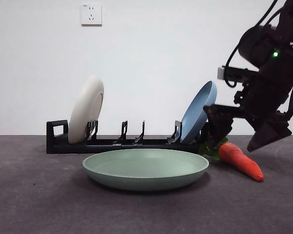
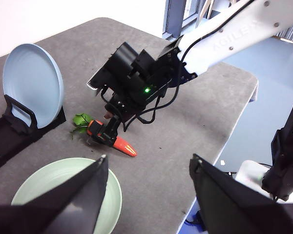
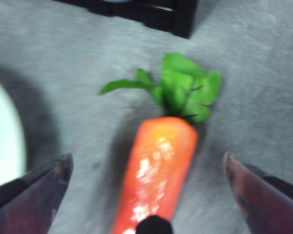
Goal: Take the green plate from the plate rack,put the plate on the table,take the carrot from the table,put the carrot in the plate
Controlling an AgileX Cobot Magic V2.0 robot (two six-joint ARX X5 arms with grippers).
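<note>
Right gripper [image 1: 244,134] hangs low over the carrot [image 1: 241,161], jaws spread wide to either side of it and not touching; we see the orange body lying between them in the right wrist view, leaves [image 3: 183,87] toward the plate rack [image 1: 122,142]. We note the carrot resting on the table [image 1: 34,195], just beside the green plate [image 1: 145,168], which lies flat in front of the rack. We count two plates upright in the rack: a cream plate [image 1: 86,109] near the loop end, a blue plate [image 1: 198,112] at the other. Left gripper [image 2: 149,185] waits high up and well back from the green plate, jaws apart, holding nothing.
</note>
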